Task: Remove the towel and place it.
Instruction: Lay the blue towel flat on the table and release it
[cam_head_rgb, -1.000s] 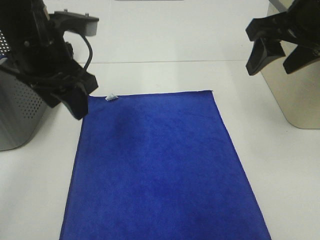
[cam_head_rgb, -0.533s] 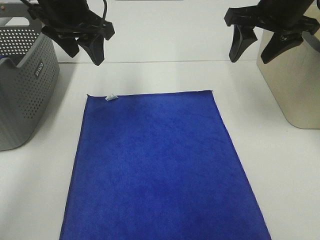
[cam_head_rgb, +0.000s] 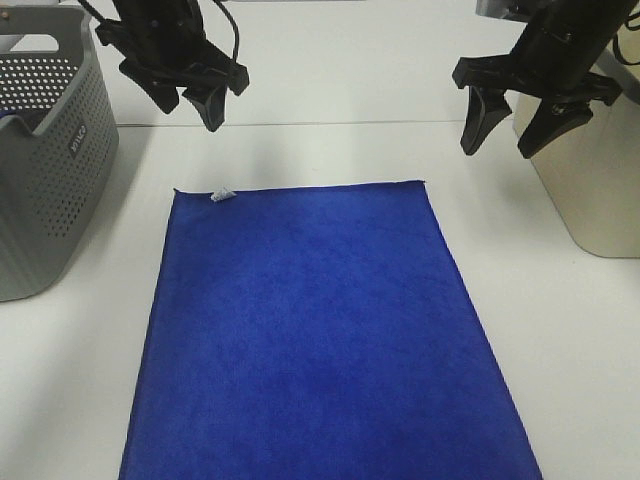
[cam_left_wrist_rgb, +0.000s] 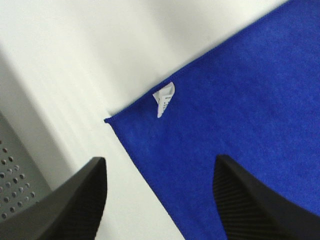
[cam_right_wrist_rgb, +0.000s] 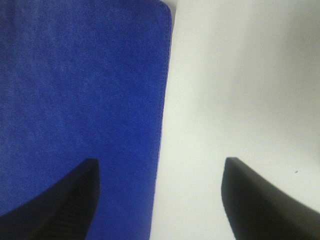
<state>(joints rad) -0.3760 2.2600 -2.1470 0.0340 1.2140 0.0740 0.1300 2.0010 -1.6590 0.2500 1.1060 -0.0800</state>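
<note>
1. Far left: grey perforated basket (cam_head_rgb: 50, 170) stands on the white bench (cam_head_rgb: 330, 150), apart from the towel's left edge.
2. Left gripper (cam_head_rgb: 190, 108) hangs in the air above the bench, just past the towel's far left corner. Jaws apart, nothing between them. The left wrist view has one finger (cam_left_wrist_rgb: 75, 205) over bare bench on the basket side and the other over blue cloth.
3. Towel (cam_head_rgb: 320, 330), deep blue, lies spread flat on the bench in the middle, between basket and bin. Its near end runs out of the overhead view. Small white tag (cam_head_rgb: 222, 194) sits at the far left corner, folded up a little.
4. Right gripper (cam_head_rgb: 498, 145) hangs above the bench beyond the towel's far right corner. Jaws wide apart, empty. The right wrist view has one finger (cam_right_wrist_rgb: 60, 200) over the towel's edge and the other over bare bench.
5. Far right: pale bin (cam_head_rgb: 590, 190) on the bench, partly behind the right gripper.
</note>
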